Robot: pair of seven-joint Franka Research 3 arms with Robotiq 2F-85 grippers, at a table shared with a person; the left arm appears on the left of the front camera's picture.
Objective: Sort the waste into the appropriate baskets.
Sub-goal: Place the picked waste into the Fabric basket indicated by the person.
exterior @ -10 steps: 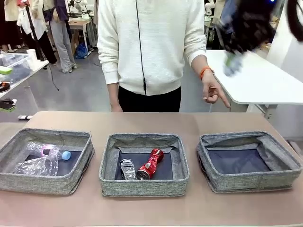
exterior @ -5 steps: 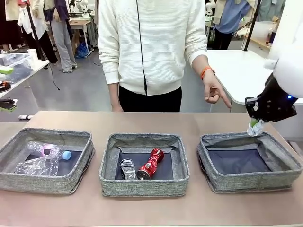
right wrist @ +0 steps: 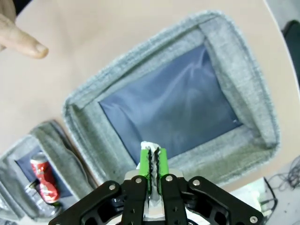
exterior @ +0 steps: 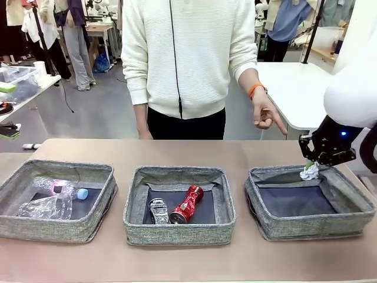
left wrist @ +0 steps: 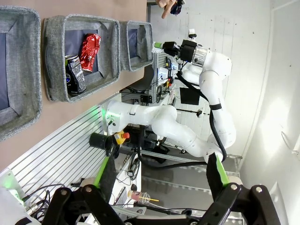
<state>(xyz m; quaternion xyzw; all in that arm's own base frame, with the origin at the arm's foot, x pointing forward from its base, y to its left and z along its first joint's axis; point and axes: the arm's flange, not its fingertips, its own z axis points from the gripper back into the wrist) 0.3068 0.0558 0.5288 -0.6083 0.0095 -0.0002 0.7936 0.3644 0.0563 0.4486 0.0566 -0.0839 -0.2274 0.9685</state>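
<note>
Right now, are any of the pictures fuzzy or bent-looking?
Front view: sharp, even room light; the right gripper and its paper ball look crisp. Left wrist view: turned sideways, and the wide lens bends the baskets; its own fingers look soft up close. Right wrist view: basket rim curves, and the pads look a little blurry.

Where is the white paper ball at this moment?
In the front view, the paper ball is held in the right pincer, over the inside of the right basket.
</note>
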